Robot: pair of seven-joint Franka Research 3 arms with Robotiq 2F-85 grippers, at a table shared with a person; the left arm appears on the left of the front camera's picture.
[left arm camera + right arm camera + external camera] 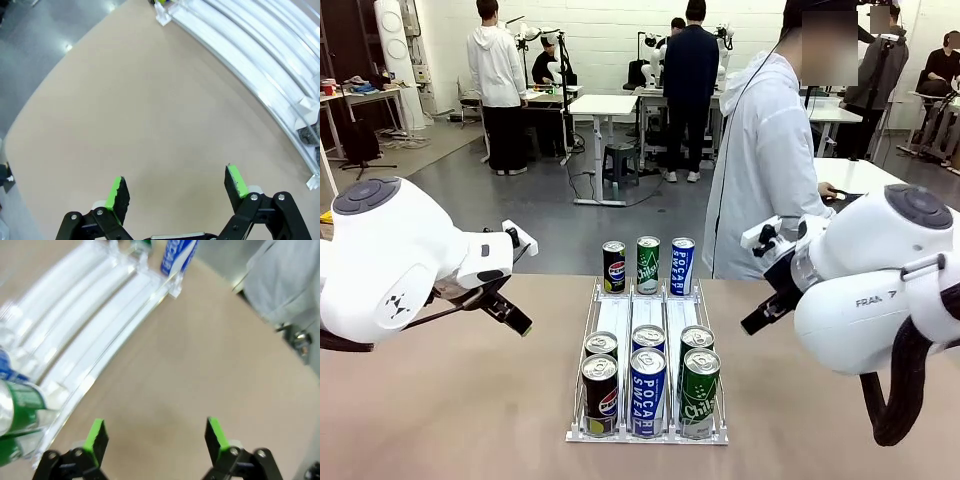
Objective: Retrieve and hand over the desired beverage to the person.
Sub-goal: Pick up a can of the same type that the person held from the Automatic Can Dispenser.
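Both claws are released and carry nothing. The left gripper [176,186] hangs with its green pads spread over bare table [440,420] toward the left edge. The right gripper [155,434] is just as wide apart above the tabletop, right of the rack [617,318]. The rack sits mid-table, running from the near edge toward the far one. It holds 9 cans: 3 upright at its far end, a Pepsi can [613,267], a green can [648,265] and a blue Pocari can [682,266], and 6 at its near end in 2 rows of 3. The person [760,170] stands at the far edge, right of centre. No gesture singles out a drink, so the main hazard is probably fetching the wrong can. The near cans stand shoulder to shoulder between the rails, so a spread finger could likely nudge a neighbour over or catch a rail and drag the rack. A smooth can might also slip during the pass across the table.
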